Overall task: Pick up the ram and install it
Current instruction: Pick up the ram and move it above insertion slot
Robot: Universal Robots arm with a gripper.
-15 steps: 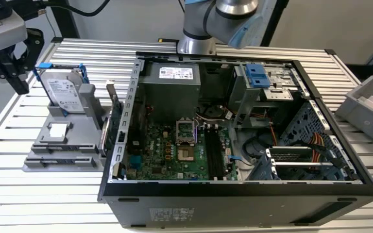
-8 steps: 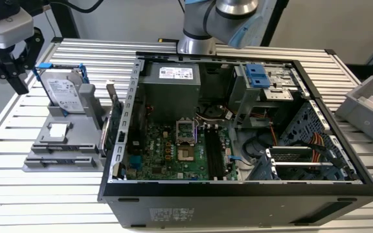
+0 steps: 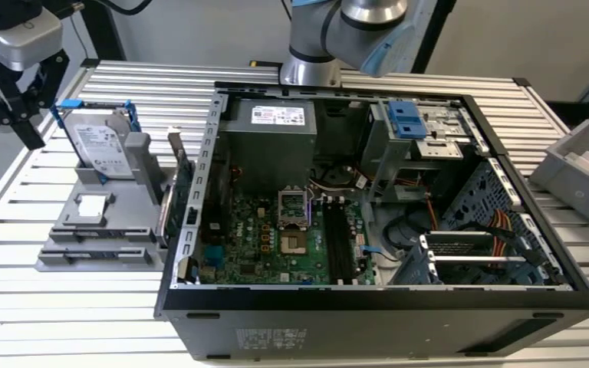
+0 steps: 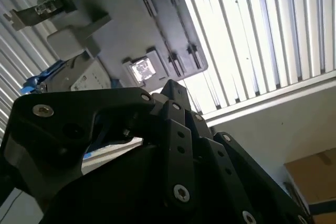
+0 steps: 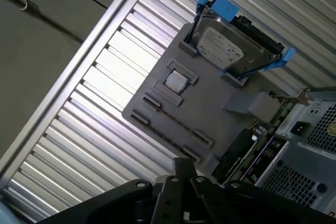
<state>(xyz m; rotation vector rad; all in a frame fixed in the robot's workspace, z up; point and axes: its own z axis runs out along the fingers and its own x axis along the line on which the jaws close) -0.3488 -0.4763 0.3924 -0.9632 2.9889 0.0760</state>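
step in hand: approach for the pick. the tool (image 3: 16, 115) hangs above the table (image 3: 28, 307) at the exterior view's far left, beyond the fixture's (image 3: 110, 222) outer side. no ram seen in it; it stands closed.

ram (image 5: 176, 123): appears to be the thin strip standing on edge in the fixture's long slot, near the chip (image 5: 175, 80) and apart from the drive (image 5: 226, 45). not certain.

the case (image 3: 376, 307) lies open, with dark memory slots (image 3: 336, 245) just beside the cpu socket (image 3: 292, 207).

judgement: a good pick needs the tool square to the strip's long edge and centred along it. it should come straight down and lift straight up, so the strip does not bind in the slot. the card (image 3: 179, 192) standing between fixture and case is the thing to stay clear of.
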